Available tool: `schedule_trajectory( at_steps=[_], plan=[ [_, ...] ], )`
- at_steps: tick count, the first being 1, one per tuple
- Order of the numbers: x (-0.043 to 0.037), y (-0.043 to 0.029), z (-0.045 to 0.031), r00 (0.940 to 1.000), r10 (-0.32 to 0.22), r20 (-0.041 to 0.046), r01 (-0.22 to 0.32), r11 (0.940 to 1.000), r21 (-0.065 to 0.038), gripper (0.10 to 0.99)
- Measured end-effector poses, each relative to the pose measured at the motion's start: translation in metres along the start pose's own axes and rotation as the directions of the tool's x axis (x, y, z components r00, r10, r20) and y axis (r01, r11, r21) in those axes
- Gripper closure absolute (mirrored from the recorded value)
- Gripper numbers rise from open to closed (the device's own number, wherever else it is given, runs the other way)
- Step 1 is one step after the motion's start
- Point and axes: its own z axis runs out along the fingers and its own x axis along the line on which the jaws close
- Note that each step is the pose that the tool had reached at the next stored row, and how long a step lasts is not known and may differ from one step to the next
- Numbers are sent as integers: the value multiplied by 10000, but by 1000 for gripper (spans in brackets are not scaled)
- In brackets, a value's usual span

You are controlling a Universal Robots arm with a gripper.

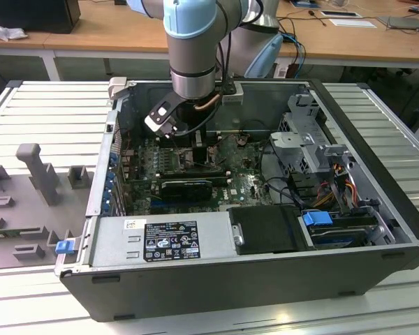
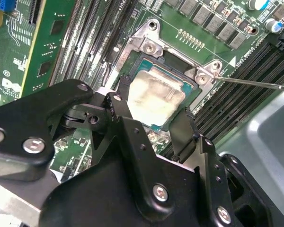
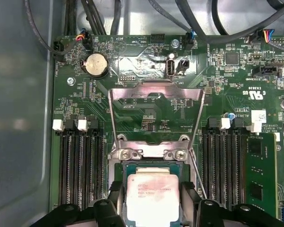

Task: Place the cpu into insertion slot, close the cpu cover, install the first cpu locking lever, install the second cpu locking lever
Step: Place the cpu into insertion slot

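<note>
Gripper [image 2: 151, 112] end: bracketing cpu [image 2: 154, 92] on two sides, not telling clamped from loose. Hanging at 12 o'clock off black card [image 1: 185, 187] in exterior view. Noting cpu lying in slot [image 3: 132, 165], cover [image 3: 156, 91] standing raised.

coin battery [image 3: 95, 65] on motherboard [image 3: 146, 113] | black memory slots [image 3: 80, 165] | power supply [image 1: 160, 239] inside case [image 1: 230, 293]

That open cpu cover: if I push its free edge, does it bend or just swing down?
Likely swings: the cpu cover stands open, joined at the end by the insertion slot. It looks like thin sheet metal around a large window, so probably light, and may twist if pushed on one side rail. Bare metal: possibly slippery.
</note>
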Motion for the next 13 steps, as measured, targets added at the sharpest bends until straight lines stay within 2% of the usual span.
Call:
schedule_trajectory(
  at_steps=[3, 5, 6, 7, 10, 11, 13],
  plan=[
    [2, 5, -56, 10000, 0, 0, 0, 10000, 0, 482],
    [2, 6, -65, 10000, 0, 0, 0, 10000, -1, 498],
    [2, 6, -69, 10000, 0, 0, 0, 10000, 0, 565],
    [2, 6, -73, 10000, 0, 1, 0, 10000, 0, 565],
    [2, 7, -87, 10000, 0, 4, 0, 10000, 0, 749],
    [2, 8, -90, 10000, -1, 5, 1, 10000, 0, 749],
    [3, 9, -101, 10000, 0, 7, 0, 10000, 0, 871]
  ],
)
